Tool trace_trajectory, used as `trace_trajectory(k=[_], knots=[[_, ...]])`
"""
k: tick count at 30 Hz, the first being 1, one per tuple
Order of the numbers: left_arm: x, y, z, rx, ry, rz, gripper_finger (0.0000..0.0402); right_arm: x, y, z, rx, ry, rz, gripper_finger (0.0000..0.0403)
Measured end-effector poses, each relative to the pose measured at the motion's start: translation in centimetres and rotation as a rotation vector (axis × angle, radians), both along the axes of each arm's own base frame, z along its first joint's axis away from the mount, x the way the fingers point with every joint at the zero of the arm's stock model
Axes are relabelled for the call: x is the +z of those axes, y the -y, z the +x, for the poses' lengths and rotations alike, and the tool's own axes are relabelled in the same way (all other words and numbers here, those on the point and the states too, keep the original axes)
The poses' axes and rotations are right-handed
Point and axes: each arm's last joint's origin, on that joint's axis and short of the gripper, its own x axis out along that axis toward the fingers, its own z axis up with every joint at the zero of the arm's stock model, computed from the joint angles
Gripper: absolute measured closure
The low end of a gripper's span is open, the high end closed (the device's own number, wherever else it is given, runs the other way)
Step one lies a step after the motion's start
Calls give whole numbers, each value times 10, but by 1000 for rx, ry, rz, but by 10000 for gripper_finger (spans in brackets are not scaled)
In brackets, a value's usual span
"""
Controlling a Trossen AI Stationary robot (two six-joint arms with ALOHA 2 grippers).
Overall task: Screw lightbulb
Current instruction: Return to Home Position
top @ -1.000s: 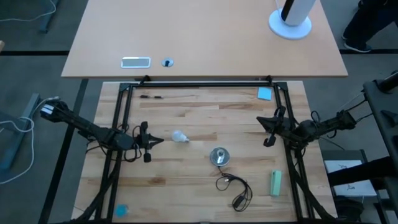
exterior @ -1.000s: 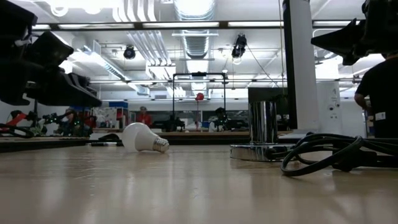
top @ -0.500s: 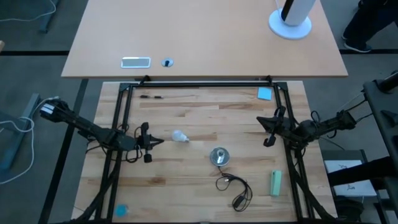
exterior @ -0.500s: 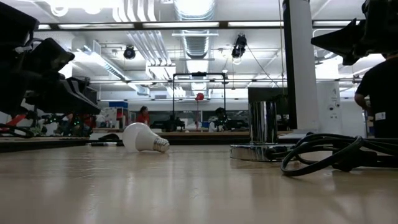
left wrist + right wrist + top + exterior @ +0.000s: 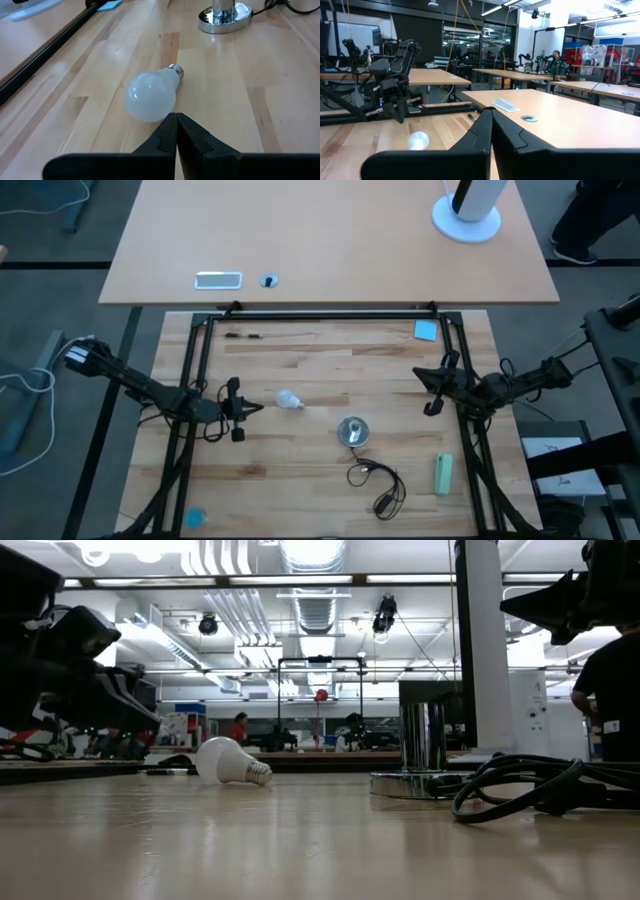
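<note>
The white frosted lightbulb (image 5: 289, 400) lies on its side on the wooden table, left of centre; it also shows in the low view (image 5: 232, 761) and the left wrist view (image 5: 150, 95), its screw base pointing toward the socket. The round silver socket (image 5: 352, 431) stands on the table right of the bulb, its black cord (image 5: 375, 480) curling toward the near edge. My left gripper (image 5: 258, 408) is shut and hovers just left of the bulb, its tip (image 5: 176, 117) pointing at the bulb's round end, apart from it. My right gripper (image 5: 422, 380) is shut and waits at the right, raised.
A pale green block (image 5: 443, 474) lies near the right front. A blue square (image 5: 426, 330) lies at the far right corner and a small dark pen (image 5: 243, 335) at the far left. Black frame rails (image 5: 320, 315) border the table. A person (image 5: 610, 690) stands beyond it.
My left gripper has sunk a little toward the table beside the bulb, still shut. The bulb and the socket have stayed where they were.
</note>
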Motion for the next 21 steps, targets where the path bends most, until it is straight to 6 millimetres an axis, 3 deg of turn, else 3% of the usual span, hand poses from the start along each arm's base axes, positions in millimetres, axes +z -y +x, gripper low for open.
trace_trajectory(k=[21], knots=[[-2,0,0,0,-13,5,401,0,0,0,0,0,0,403]])
